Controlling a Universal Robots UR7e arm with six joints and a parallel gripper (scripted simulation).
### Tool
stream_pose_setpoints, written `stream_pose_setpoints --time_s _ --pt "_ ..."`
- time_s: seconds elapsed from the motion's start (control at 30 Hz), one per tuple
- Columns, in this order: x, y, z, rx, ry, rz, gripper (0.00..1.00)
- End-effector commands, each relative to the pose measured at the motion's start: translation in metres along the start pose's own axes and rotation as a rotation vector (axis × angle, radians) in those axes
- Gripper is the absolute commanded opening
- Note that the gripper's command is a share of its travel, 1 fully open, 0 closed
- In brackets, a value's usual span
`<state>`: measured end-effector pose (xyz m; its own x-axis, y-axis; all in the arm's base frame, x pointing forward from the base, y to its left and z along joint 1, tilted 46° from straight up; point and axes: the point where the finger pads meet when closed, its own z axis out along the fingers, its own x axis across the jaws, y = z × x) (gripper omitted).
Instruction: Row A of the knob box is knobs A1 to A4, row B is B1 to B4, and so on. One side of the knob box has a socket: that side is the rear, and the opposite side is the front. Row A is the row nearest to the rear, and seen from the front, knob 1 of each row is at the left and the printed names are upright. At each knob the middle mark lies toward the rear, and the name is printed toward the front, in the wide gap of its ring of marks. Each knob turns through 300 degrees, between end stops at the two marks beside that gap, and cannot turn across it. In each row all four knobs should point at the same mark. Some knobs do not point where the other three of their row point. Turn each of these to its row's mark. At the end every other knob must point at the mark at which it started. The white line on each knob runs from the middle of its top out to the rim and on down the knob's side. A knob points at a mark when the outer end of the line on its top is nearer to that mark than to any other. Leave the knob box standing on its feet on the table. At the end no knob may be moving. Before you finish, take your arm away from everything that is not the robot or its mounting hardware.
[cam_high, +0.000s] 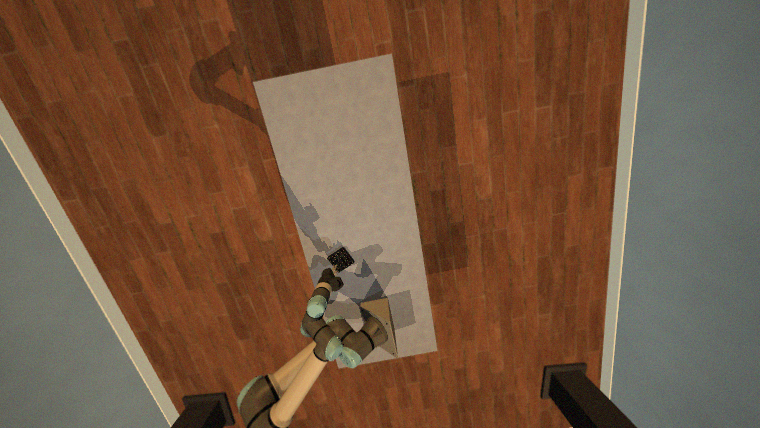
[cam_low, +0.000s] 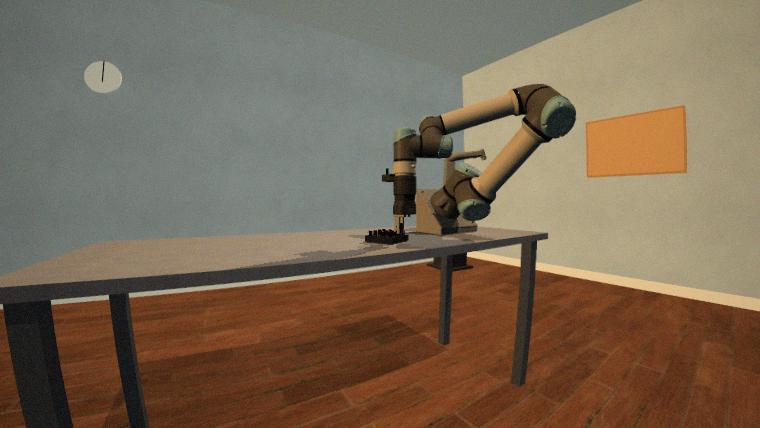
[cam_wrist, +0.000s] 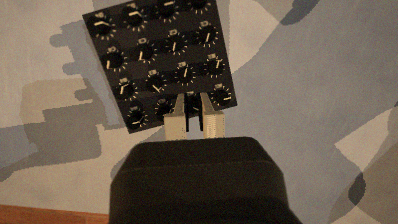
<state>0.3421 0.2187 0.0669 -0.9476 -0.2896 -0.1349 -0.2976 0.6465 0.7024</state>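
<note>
The black knob box (cam_wrist: 160, 62) stands on the grey table, tilted in the wrist view, with four rows of dark knobs that carry white lines. It is small in the overhead view (cam_high: 340, 258) and in the side view (cam_low: 386, 236). My gripper (cam_wrist: 193, 105) points straight down onto the row nearest the wrist camera. Its two pale fingers are shut on the second knob from the right in that row. The fingers hide most of that knob, and I cannot read its line. The gripper also shows in the side view (cam_low: 399, 228).
The arm's tan base block (cam_low: 433, 215) stands on the table just behind the box, near the table's end (cam_high: 380, 324). The table's long edge runs close on the left of the box in the overhead view.
</note>
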Motion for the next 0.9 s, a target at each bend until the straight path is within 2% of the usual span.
stream_pose_setpoints --time_s 0.0,0.43,0.87 --pt "-0.0003 -0.0002 -0.0003 -0.005 0.0 -0.069 0.3" --pt "-0.0003 -0.0002 -0.0003 -0.005 -0.001 -0.197 0.3" --pt "-0.0003 -0.0002 -0.0003 -0.005 -0.001 -0.247 0.3"
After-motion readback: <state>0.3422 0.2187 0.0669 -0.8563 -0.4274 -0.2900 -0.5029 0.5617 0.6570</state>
